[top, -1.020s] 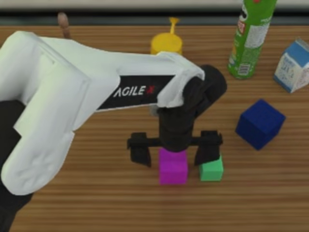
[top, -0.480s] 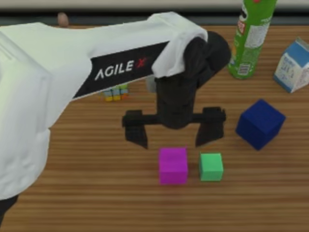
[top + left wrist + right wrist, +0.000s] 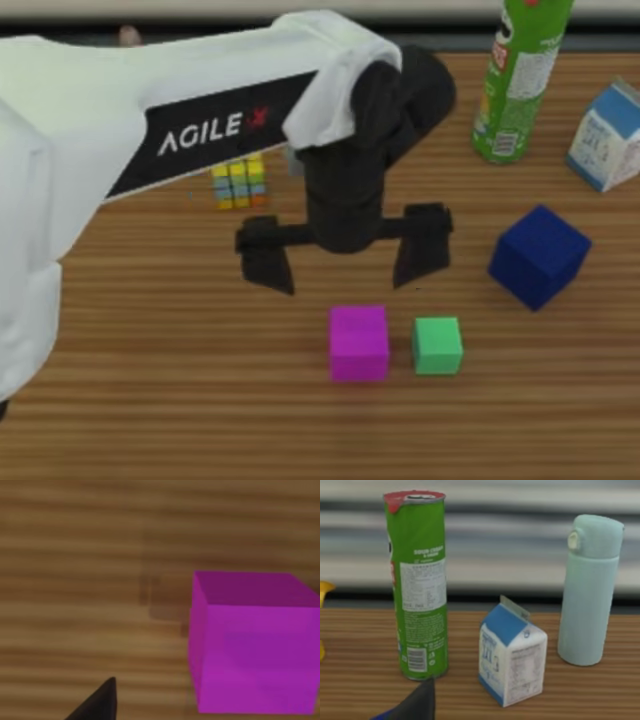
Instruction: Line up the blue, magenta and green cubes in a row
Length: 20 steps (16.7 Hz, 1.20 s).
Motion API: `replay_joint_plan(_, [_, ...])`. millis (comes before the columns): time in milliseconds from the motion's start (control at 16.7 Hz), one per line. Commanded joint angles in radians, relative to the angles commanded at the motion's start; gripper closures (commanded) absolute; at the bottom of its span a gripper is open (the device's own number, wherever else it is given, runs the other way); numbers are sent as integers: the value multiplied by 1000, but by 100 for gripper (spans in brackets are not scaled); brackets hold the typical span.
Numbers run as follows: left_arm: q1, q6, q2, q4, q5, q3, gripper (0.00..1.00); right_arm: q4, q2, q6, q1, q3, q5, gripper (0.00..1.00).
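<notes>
The magenta cube (image 3: 358, 342) rests on the wooden table with the small green cube (image 3: 437, 345) close on its right, a narrow gap between them. The larger navy blue cube (image 3: 538, 255) sits farther right and farther back, turned at an angle. My left gripper (image 3: 343, 283) hangs open just behind the magenta cube, holding nothing. In the left wrist view the magenta cube (image 3: 255, 650) fills the right side, beside one dark fingertip (image 3: 102, 705). My right arm is outside the top view. Its wrist view shows one fingertip (image 3: 422, 700) and a sliver of the blue cube (image 3: 387, 714).
A multicoloured puzzle cube (image 3: 238, 183) lies behind the left arm. A tall green can (image 3: 518, 80) and a blue-and-white carton (image 3: 607, 135) stand at the back right. The right wrist view adds a pale teal bottle (image 3: 589, 590) beside the carton (image 3: 512, 655).
My left gripper has let go of the magenta cube, risen and drawn back toward the far side. The magenta cube stays beside the green one. The puzzle cube has come into sight.
</notes>
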Motion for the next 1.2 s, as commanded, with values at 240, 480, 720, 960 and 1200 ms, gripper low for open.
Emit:
replay_joint_plan(240, [106, 49, -227, 126, -6, -196, 0, -129, 215, -51, 33, 203, -1, 0])
replay_joint_plan(480, [247, 149, -575, 306, -7, -492, 0, -325, 575, -124, 75, 492, 2, 0])
replay_joint_plan(720, [398, 292, -985, 515, -5, -834, 0, -554, 1020, -208, 124, 805, 5, 0])
replay_joint_plan(960, [542, 458, -1404, 728, -2, -1172, 0, -771, 1453, -287, 172, 1099, 5, 0])
replay_joint_plan(1200, [665, 622, -1775, 920, 5, -1461, 0, -947, 1786, -355, 214, 1363, 5, 0])
